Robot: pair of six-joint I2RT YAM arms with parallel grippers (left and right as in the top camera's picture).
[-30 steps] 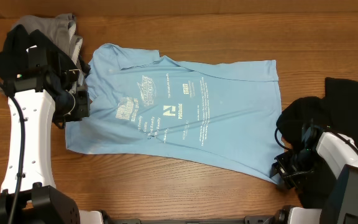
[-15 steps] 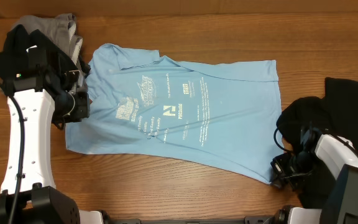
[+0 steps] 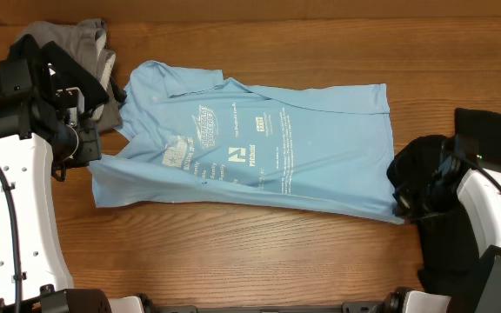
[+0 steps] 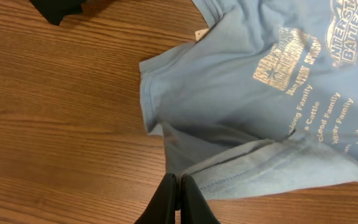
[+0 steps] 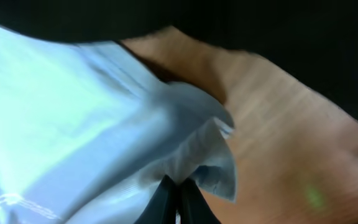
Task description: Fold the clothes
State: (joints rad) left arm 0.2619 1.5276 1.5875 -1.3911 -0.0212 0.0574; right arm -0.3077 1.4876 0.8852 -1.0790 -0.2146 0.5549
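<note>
Overhead, a grey T-shirt (image 3: pixel 76 39) is seen bunched at the far left. The left gripper (image 3: pixel 92 156) is clamped on the near-left corner of the light blue T-shirt (image 3: pixel 259 148), which is spread across the middle. Its near-right hem corner is pinched by the right gripper (image 3: pixel 404 203), beside black clothing (image 3: pixel 494 130).
</note>
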